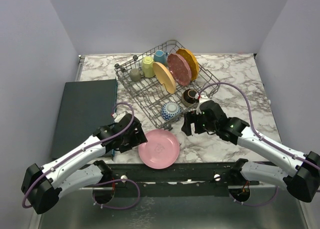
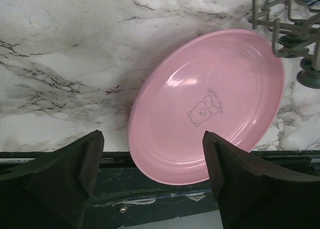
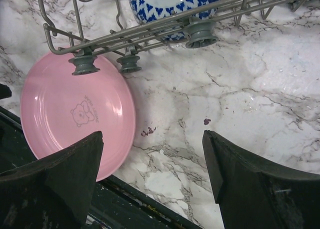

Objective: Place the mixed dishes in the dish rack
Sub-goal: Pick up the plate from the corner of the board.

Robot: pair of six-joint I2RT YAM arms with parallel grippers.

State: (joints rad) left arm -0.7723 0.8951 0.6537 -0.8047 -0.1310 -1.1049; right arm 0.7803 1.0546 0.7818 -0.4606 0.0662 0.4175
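Slippage was your risk: the pink plate [image 2: 210, 99] lay flat on the bench [image 2: 60, 64] just ahead of your left end effector [image 2: 152, 139], spread wide and empty. A shallow pinch could have shoved it against the dish rack [image 1: 150, 96] beyond. Your right end effector [image 3: 152, 136] gaped empty too.

Dish rack [image 1: 145, 91] mostly loaded; pink plate [image 1: 158, 148] outside it.
Peach plate [image 1: 164, 77], scalloped dotted plate [image 1: 179, 68] and orange plate [image 1: 189, 62] are stood on edge. Olive mug [image 1: 135, 74], yellow mug [image 1: 148, 66] and blue mug [image 1: 160, 56] are racked alongside, with blue-patterned bowl [image 1: 171, 109] and brown bowl [image 1: 189, 96] at the near end. Pink plate is laid flat at the rack's near corner.
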